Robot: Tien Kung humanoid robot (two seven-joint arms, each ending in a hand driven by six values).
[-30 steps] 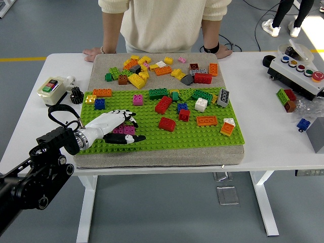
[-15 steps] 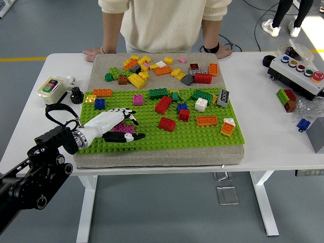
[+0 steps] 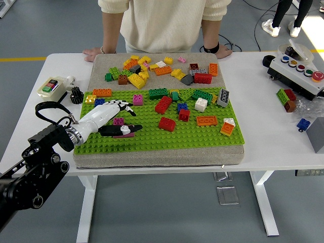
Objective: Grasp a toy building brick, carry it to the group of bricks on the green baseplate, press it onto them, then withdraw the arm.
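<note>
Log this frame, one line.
left hand: open by magenta brick | over green baseplate | right: not in view | person: hands on table

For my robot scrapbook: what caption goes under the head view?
Robot's left hand is open by a magenta brick over the green baseplate while a person watches.

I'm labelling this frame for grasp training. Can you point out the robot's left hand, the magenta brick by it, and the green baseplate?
left hand [image 3: 107, 117], head view, back of the hand.
magenta brick [image 3: 118, 121], head view, studded top.
green baseplate [image 3: 195, 135], head view, bare studs near the front.
</note>
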